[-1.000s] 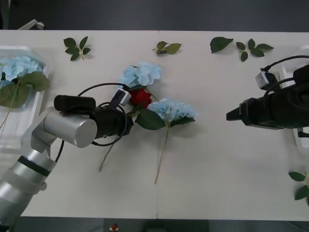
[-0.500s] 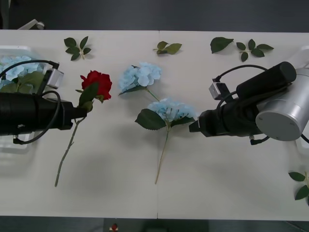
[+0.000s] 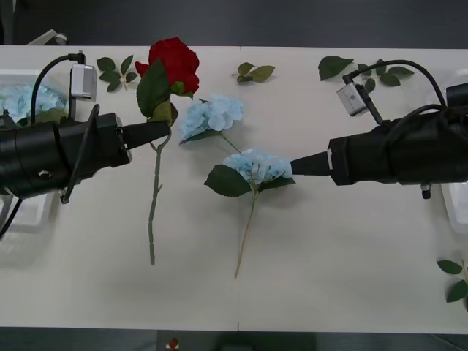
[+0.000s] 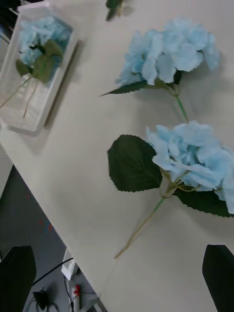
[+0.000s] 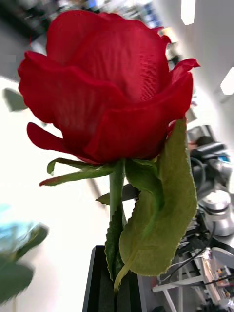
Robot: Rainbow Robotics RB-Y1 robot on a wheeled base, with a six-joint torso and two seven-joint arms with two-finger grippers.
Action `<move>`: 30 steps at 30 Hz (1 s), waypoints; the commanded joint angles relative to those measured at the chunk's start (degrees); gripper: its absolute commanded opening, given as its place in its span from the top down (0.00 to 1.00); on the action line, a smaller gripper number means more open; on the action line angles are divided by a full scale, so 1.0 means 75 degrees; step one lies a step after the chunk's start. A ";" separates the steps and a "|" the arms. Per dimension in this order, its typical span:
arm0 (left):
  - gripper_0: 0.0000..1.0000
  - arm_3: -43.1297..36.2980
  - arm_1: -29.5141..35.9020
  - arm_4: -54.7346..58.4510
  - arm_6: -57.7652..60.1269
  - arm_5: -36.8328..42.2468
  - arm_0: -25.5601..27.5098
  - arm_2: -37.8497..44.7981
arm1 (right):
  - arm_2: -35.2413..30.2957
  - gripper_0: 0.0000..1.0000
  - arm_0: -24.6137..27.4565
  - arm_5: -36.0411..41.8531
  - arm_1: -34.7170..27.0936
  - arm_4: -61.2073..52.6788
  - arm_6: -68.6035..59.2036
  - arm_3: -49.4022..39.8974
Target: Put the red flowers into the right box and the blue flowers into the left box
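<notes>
The left hand (image 3: 162,130) is clamped on the stem of a red rose (image 3: 174,61), holding it above the worktop (image 3: 329,263), its bloom just beside the upper blue hydrangea (image 3: 213,113). A second blue hydrangea (image 3: 257,165) lies below that one, and the right hand (image 3: 296,166), fingers spread wide, points at its right edge. The left box (image 3: 22,212), far left of the hydrangeas, holds blue blooms.
</notes>
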 commanded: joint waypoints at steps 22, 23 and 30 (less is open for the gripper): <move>1.00 0.0474 -0.2041 0.1457 -0.3140 -0.1682 -0.0399 -0.1687 | 0.0198 0.00 0.1617 -0.0848 -0.0467 -0.4080 0.5928 -0.0042; 1.00 0.0474 -0.2076 0.1445 -0.3152 -0.1729 -0.0399 -0.1710 | 0.0256 0.00 0.1617 -0.0883 -0.0467 -0.4080 0.5928 -0.0042; 1.00 0.0474 -0.2498 0.1023 -0.3210 -0.1952 -0.0458 -0.1781 | 0.0889 0.00 0.1488 -0.1633 -0.0338 -0.4068 0.6045 -0.0042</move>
